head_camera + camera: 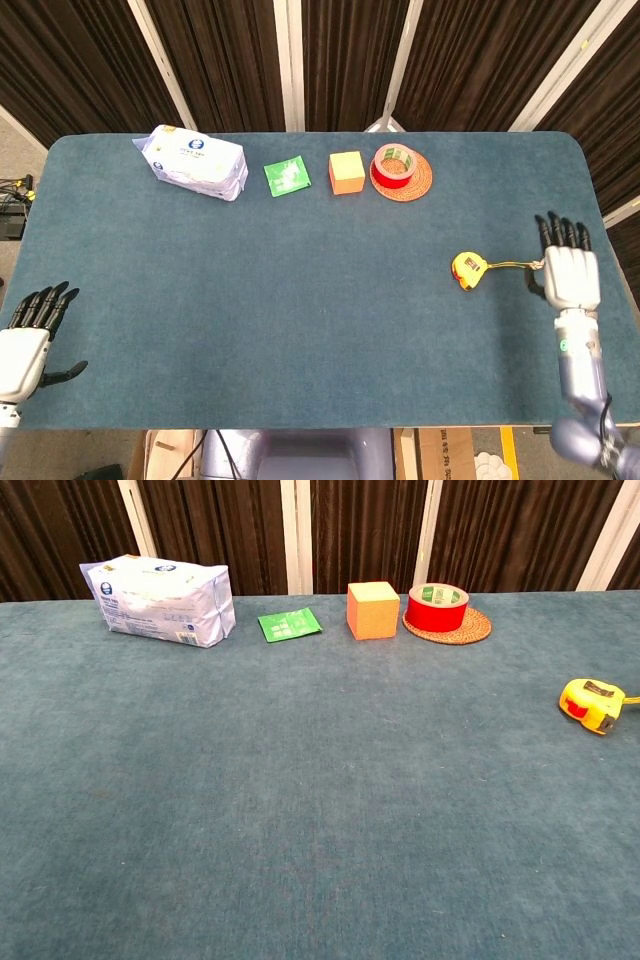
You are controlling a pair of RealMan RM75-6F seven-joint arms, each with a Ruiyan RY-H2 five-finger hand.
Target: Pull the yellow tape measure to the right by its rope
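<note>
The yellow tape measure (468, 269) lies on the right part of the blue table (300, 300); the chest view has the tape measure (589, 704) at its right edge. Its thin rope (512, 265) runs right along the cloth to my right hand (569, 272), which hovers flat and open with fingers pointing away, covering the rope's far end. Nothing is held in it. My left hand (26, 342) is open at the table's near left corner, far from the tape measure. Neither hand shows in the chest view.
Along the far edge stand a white tissue pack (192, 162), a green packet (287, 177), an orange cube (346, 172) and a red tape roll (396, 166) on a woven coaster (402, 181). The table's right edge lies just beyond my right hand.
</note>
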